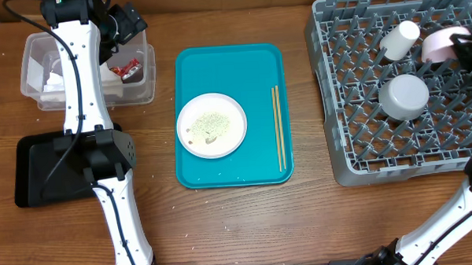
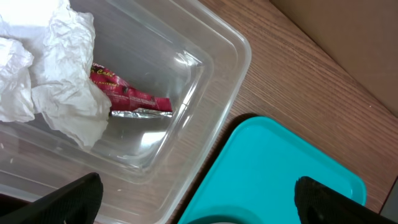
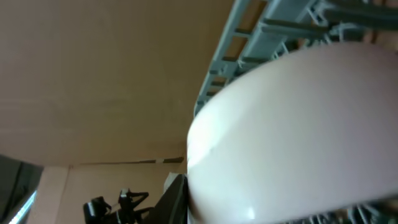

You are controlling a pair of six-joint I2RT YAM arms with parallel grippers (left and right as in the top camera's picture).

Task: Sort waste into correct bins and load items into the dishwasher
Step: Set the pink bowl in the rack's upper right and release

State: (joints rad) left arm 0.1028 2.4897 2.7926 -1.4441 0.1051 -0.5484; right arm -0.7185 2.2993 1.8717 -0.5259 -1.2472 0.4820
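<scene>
Teal tray (image 1: 229, 58) holds what's left: plate (image 1: 185, 111) with rice (image 1: 212, 125), and chopsticks (image 1: 279, 129) along its right edge, long axis near-to-far. Plate lies nearward and right of left gripper (image 2: 199, 198), jaws wide apart over tub (image 2: 217, 68); left arm is nearer. Left wrist shows napkin (image 2: 62, 81) and packet (image 2: 134, 98) in tub, half hidden overhead. Right gripper (image 1: 468, 52) is at bowl (image 1: 440, 44) on rack (image 1: 353, 105); bowl fills right wrist view, so can't tell its grip.

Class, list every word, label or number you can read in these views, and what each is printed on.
Red sauce packet in the clear tub: pale lettering at its end beside the crumpled napkin, too blurred to read.
No other text, label or number shows in any view.
</scene>
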